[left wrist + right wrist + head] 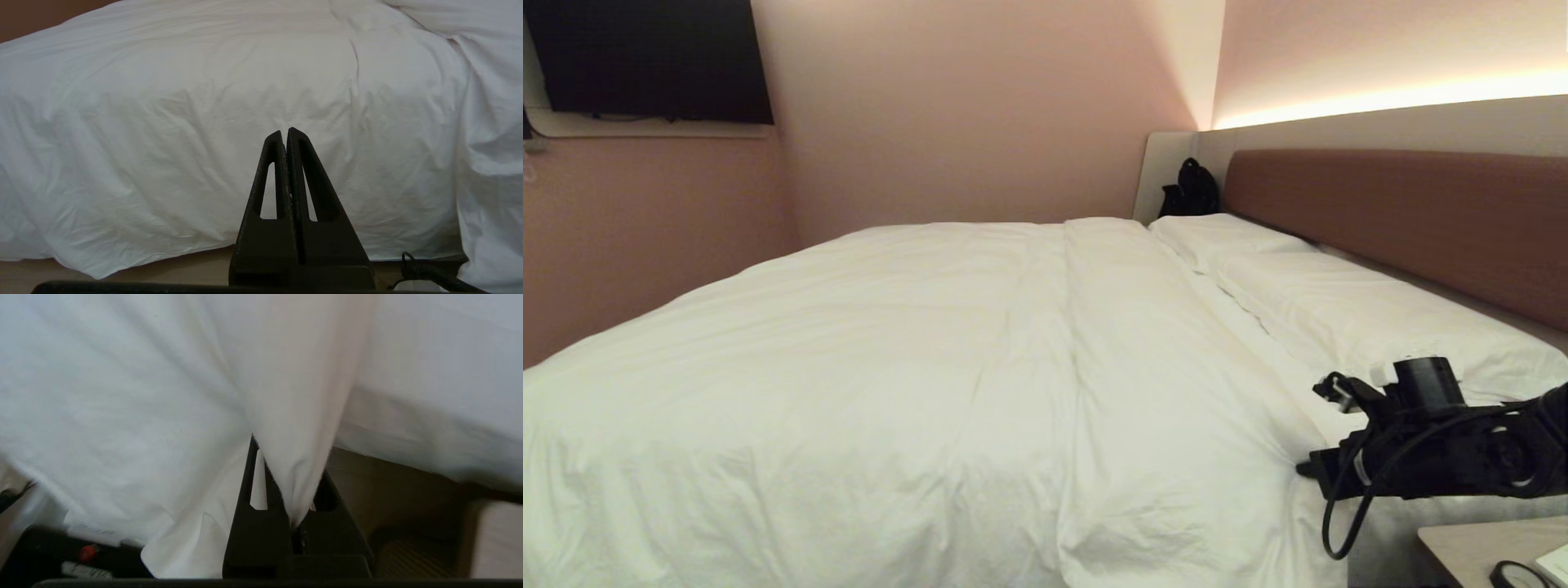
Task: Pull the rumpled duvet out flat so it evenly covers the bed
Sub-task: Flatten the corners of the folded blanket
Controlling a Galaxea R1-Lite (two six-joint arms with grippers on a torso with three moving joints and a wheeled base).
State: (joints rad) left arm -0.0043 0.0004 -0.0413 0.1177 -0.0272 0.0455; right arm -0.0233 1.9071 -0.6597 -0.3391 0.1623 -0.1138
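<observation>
While no writing shows, right gripper point(292, 486) pinching duvet point(163, 396)

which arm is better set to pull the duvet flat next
Right. The right hand is shut on a fold of the duvet at the bed's near corner; the left hand is shut on nothing, off the duvet's side.

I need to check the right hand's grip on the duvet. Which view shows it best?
The right wrist view: the right hand pinches a fold of the puffy white duvet. The head view shows only the arm at the bed's edge; the left wrist view shows none of it.
</observation>
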